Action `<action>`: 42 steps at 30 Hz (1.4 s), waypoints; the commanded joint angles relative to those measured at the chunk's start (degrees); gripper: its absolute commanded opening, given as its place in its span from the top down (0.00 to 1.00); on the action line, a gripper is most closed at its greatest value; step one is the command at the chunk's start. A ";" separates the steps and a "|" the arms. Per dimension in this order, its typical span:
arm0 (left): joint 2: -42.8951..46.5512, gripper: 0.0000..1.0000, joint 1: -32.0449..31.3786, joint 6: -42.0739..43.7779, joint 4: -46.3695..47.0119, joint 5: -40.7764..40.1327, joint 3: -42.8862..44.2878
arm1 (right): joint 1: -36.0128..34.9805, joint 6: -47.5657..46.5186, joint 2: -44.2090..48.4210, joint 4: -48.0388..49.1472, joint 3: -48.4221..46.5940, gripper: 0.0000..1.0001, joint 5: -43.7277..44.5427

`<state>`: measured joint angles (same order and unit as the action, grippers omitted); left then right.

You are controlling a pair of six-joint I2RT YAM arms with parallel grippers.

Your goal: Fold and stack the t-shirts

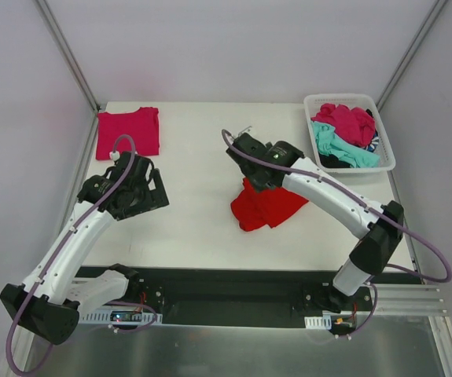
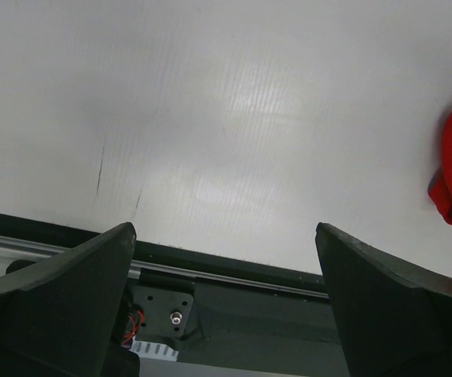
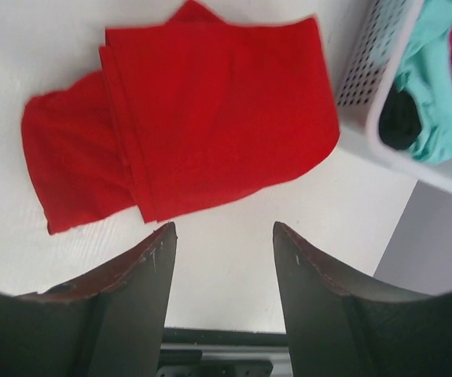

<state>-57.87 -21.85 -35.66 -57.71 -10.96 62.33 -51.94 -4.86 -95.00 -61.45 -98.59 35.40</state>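
Nearest me, the left tool (image 2: 226, 236) hangs over the bare table (image 1: 194, 228) close to the front edge, its two dark fingers (image 2: 68, 298) spread wide with nothing between them. A little further in and to the right lies the red t-shirt (image 1: 266, 206), roughly folded in layers near the middle of the table, one flap sticking out past the top layer on the side toward the left arm. The right tool (image 3: 222, 232) sits over it, jaws apart and gripping nothing; from its wrist view the cloth lies flat, clear of both fingers. At the far left corner rests a pink t-shirt (image 1: 128, 132), folded into a neat rectangle. At the far right corner stands a white basket (image 1: 387, 141) holding a crumpled magenta shirt (image 1: 345, 119), a teal shirt (image 1: 343, 149) and a dark garment (image 1: 334, 161) heaped together.
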 commanded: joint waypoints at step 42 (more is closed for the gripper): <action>-1.02 0.01 7.61 4.55 1.81 0.24 -2.21 | 1.67 5.21 -16.00 16.63 12.54 0.72 -15.00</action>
<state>-59.27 -14.83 -32.56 -57.01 -12.05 61.25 -51.35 0.82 -109.21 -46.61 -85.73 22.85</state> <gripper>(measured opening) 0.992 0.280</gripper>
